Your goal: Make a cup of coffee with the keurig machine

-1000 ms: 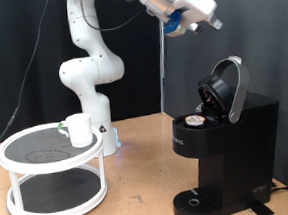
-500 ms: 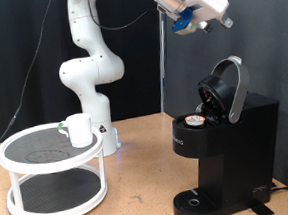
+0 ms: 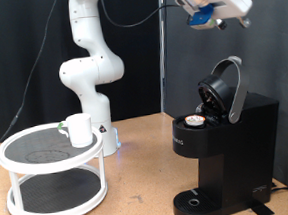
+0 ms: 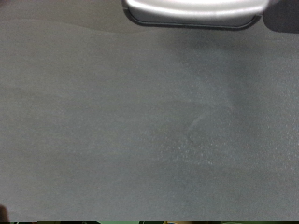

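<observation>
The keurig machine (image 3: 228,151) stands at the exterior view's right with its rounded lid (image 3: 229,87) hinged open. A small pod (image 3: 194,121) sits in its holder. The white cup (image 3: 80,130) rests on the top tier of a round white rack (image 3: 28,162) at the exterior view's left, far from my gripper. My gripper (image 3: 219,8) hangs high at the exterior view's top right, above the open lid and apart from it. No object shows between its fingers. The wrist view shows no fingers, only a grey blurred surface and a shiny rounded rim (image 4: 192,13) at one edge.
The white robot base (image 3: 89,72) stands behind the rack. The wooden table (image 3: 141,193) has bare room between rack and machine. A dark curtain hangs behind the machine.
My gripper has swung towards the exterior view's right, still above the lid. Cup, pod and lid have not moved.
</observation>
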